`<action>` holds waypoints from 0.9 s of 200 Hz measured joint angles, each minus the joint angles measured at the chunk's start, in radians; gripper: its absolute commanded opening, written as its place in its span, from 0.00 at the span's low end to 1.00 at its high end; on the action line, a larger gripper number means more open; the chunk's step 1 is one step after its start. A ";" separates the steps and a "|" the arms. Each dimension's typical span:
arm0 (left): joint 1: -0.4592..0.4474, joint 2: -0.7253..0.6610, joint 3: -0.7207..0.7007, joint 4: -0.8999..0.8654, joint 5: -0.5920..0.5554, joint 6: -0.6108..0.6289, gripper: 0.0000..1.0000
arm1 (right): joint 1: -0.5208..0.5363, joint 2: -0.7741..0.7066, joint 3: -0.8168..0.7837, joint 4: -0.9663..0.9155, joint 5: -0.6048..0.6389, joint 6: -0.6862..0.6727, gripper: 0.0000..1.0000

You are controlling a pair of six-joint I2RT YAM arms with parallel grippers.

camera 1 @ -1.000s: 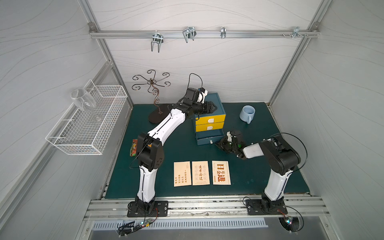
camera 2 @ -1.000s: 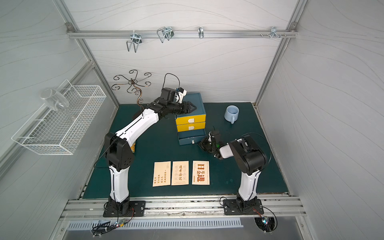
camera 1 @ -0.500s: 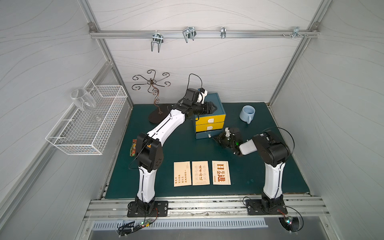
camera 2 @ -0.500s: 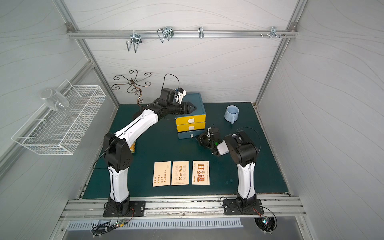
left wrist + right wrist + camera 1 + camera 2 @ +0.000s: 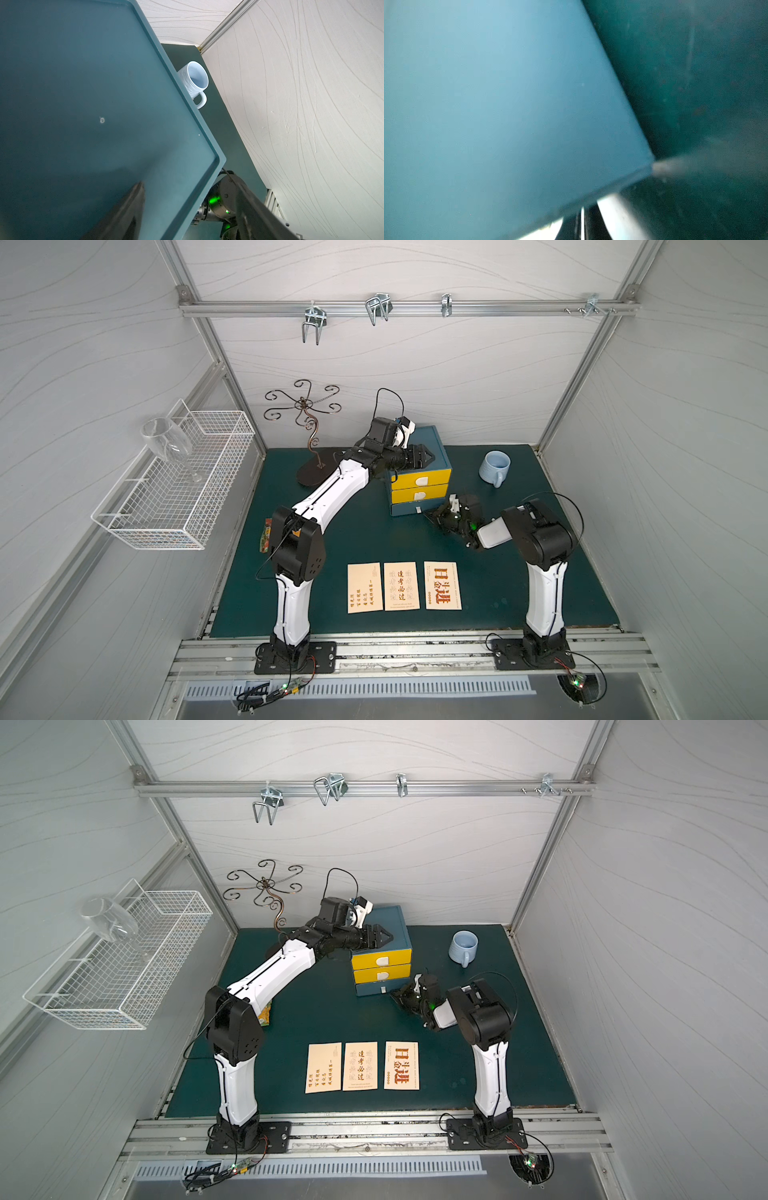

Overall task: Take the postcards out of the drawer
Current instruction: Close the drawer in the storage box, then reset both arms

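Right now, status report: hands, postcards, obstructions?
Left hand open over drawer unit. Right hand shut at bottom drawer. Three postcards out, flat on mat. Nothing on them.

Only the postcards (image 5: pixel 400 585) have any print. The middle postcard (image 5: pixel 360 1065) says 逢考必过, and the right-hand postcard (image 5: pixel 442 585) has 日 and 进 in big bold type. The left postcard (image 5: pixel 364 587) has print too tiny to read.

Green mat (image 5: pixel 357 539), postcards (image 5: pixel 400 585), mug (image 5: pixel 493 467), drawers (image 5: pixel 419 485), perhaps packet (image 5: pixel 266 535)

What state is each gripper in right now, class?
Left gripper: open, above the drawer cabinet, holding nothing.
Right gripper: closed at the bottom drawer, holding nothing visible.
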 measured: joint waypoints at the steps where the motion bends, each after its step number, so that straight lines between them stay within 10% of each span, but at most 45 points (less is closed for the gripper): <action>1: 0.000 0.000 0.000 0.000 0.000 0.000 0.75 | 0.000 -0.002 -0.002 0.000 0.000 0.000 0.09; 46: 0.000 -0.001 0.009 -0.001 0.000 -0.010 0.82 | -0.003 -0.163 -0.072 -0.051 -0.016 -0.040 0.09; 56: 0.000 -0.001 0.019 -0.013 -0.001 -0.014 0.99 | -0.004 -0.218 -0.080 -0.093 -0.019 -0.064 0.09; 124: 0.000 -0.039 0.057 -0.023 -0.023 -0.013 0.99 | -0.055 -0.671 -0.063 -0.634 0.058 -0.405 0.10; 180: 0.047 -0.489 -0.341 0.110 -0.224 0.138 0.99 | -0.324 -0.918 -0.047 -0.990 0.206 -0.722 0.13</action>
